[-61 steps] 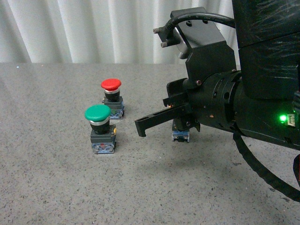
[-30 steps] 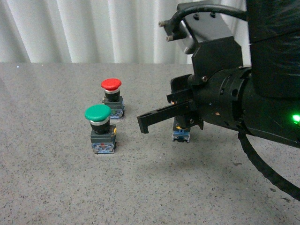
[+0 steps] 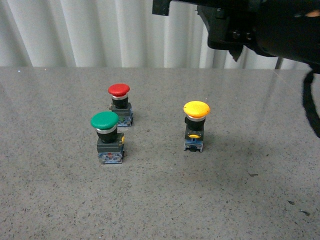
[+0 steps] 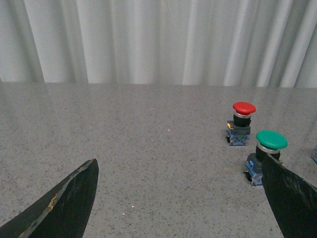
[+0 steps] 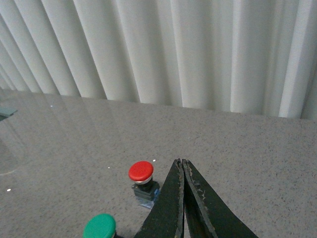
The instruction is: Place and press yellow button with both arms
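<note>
Toward the table's (image 3: 60, 200) right side you see the yellow button (image 3: 196, 125) standing upright and free, right of the green button (image 3: 106, 136) and red button (image 3: 120, 103); your right gripper (image 5: 182, 198) is pinched closed on nothing, your left gripper (image 4: 178, 198) spread wide.

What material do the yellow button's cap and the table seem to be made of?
The yellow button cap looks like smooth plastic: even colour, soft sheen. The table looks like polished speckled stone or a laminate imitating it: fine grey flecks and faint reflections. I cannot tell which.
</note>
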